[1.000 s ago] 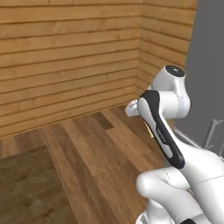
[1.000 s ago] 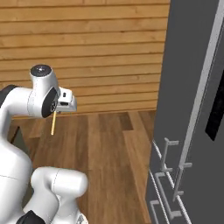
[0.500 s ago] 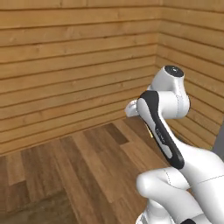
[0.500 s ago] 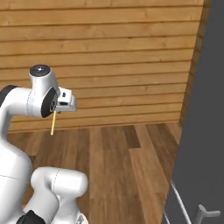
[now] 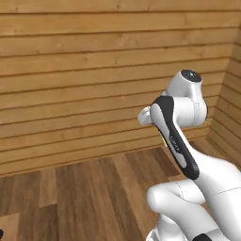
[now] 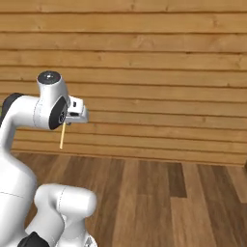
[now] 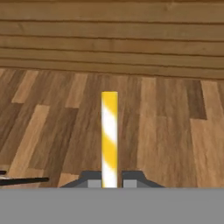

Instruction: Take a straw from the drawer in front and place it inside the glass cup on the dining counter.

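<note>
the two-finger gripper (image 7: 109, 180) was clamped on the thin yellow-and-white striped straw (image 7: 109, 138), which stuck straight out from between the dark fingertips (image 7: 133, 178). in the right base view the straw (image 6: 62, 135) hung below the white arm's hand, held over the brown wood-plank floor (image 6: 159, 202) before the horizontal wooden plank wall (image 6: 159, 72).

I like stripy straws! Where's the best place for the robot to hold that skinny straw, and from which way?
Near one end, with the fingers closing across its thin sides. That is how the gripper has the straw now: pinched at its base between both tips, the long striped part sticking straight out ahead, free to go into a cup.
</note>
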